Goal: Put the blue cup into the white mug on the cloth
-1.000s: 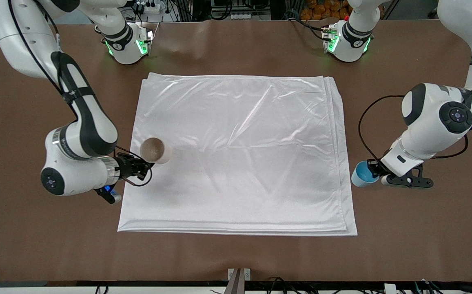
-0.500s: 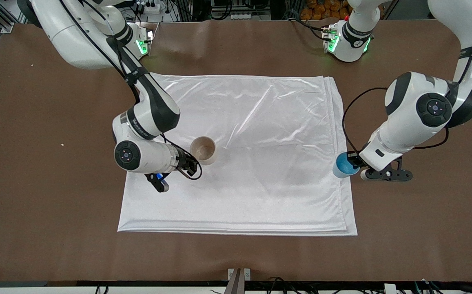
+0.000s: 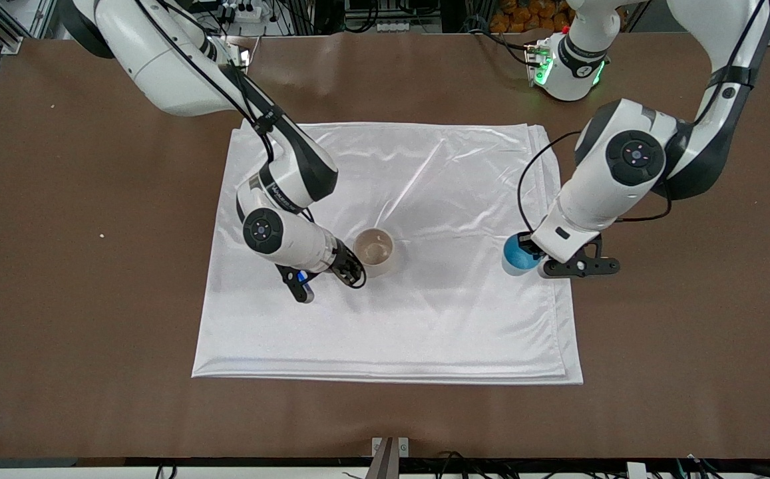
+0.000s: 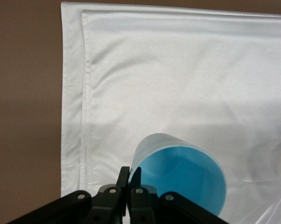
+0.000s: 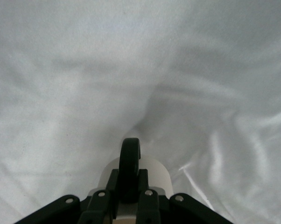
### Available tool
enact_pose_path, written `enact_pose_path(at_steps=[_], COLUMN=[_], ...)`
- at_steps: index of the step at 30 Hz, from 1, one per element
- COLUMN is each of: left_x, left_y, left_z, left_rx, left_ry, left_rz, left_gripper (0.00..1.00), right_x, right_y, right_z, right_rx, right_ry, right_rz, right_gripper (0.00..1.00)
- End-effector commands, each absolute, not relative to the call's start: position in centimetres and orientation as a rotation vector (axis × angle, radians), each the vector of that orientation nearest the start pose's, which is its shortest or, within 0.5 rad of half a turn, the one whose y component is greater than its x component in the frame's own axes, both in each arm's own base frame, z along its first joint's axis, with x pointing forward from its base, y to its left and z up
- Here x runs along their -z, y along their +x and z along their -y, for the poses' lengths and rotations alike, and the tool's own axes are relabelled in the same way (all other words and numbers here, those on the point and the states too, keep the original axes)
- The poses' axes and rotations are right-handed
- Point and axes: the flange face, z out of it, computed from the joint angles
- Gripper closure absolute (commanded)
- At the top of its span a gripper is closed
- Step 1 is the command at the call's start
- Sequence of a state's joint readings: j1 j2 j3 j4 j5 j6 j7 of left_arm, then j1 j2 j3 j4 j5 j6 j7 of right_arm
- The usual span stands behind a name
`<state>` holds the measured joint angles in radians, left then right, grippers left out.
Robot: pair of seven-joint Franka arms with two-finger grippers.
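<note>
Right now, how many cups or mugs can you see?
2. The white mug hangs over the middle of the cloth in the right gripper; the blue cup hangs over the cloth's edge in the left gripper.

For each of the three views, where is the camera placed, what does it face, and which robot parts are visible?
Front view: high across the table, facing both arms; mug and cup over the cloth.
Left wrist view: on the left wrist; left gripper shut on the cup.
Right wrist view: on the right wrist; right gripper shut on the mug handle.
All share the cloth.
</note>
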<state>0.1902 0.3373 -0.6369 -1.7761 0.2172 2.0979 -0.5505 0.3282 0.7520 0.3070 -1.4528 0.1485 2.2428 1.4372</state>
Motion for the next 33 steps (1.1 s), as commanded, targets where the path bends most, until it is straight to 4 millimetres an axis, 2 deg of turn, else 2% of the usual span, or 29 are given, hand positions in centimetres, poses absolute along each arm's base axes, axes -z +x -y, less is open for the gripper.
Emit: enact_pose_path(at_steps=[1, 9, 12, 15, 16, 20, 28, 33], left_x=[-41.2, -41.0, -40.7, -40.3, -40.1, -39.8, -40.3, -40.0], left_y=[58.4, 56.7, 56.1, 55.6, 55.6, 55.1, 54.4, 53.6], left_z=[26.2, 30.5, 31.9, 32.9, 33.1, 34.7, 37.8, 40.2], left_rx=[0.088, 0.083, 0.071, 0.057, 0.055, 0.043, 0.047, 0.029], left_ry=[-3.148, -3.157, -3.161, -3.165, -3.167, -3.172, -3.195, -3.207], left_rz=[0.114, 0.172, 0.152, 0.127, 0.126, 0.172, 0.256, 0.312], left_gripper=[1.00, 1.00, 1.00, 1.00, 1.00, 1.00, 1.00, 1.00], right_x=[-25.1, -23.5, -22.8, -22.6, -22.5, -22.6, -22.8, -22.5], right_y=[60.7, 59.5, 59.2, 59.1, 59.1, 59.1, 59.7, 60.1], right_z=[-40.9, -42.3, -42.7, -42.8, -42.8, -42.8, -42.0, -40.8], right_rx=[-0.340, -0.313, -0.296, -0.292, -0.295, -0.295, -0.294, -0.259], right_ry=[-2.546, -2.590, -2.597, -2.598, -2.598, -2.591, -2.582, -2.626], right_rz=[-1.392, -1.378, -1.382, -1.386, -1.388, -1.401, -1.429, -1.425], right_gripper=[0.90, 0.88, 0.69, 0.34, 0.25, 0.11, 0.00, 0.00])
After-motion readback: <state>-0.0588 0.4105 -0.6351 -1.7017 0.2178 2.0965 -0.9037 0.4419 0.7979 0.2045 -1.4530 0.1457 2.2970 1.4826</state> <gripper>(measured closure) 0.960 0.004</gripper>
